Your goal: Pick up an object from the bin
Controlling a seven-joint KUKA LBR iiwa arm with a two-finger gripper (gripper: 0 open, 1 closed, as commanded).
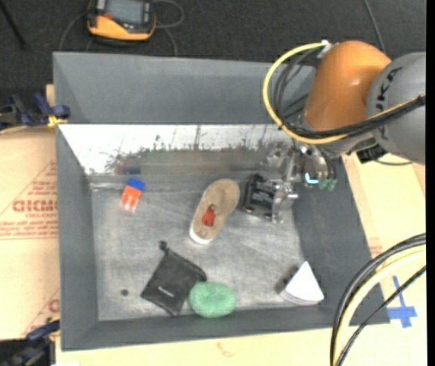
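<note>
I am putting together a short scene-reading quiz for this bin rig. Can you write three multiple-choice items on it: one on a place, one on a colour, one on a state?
1. Where does the green spongy lump lie?
A. by the wall at the picture's bottom, next to the black pouch
B. in the far left corner
C. on the bin's rim

2. The small block at the left of the bin floor is:
A. white and black
B. orange and blue
C. all green

3. The beige shoe is:
A. hanging over the rim
B. lying on the bin floor, beside the end effector
C. standing on end against the far wall

Answers:
1 A, it sits right by the pouch at that wall.
2 B, its upper end is blue and the rest orange.
3 B, it rests mid-floor, with the end effector just to its right.
</note>
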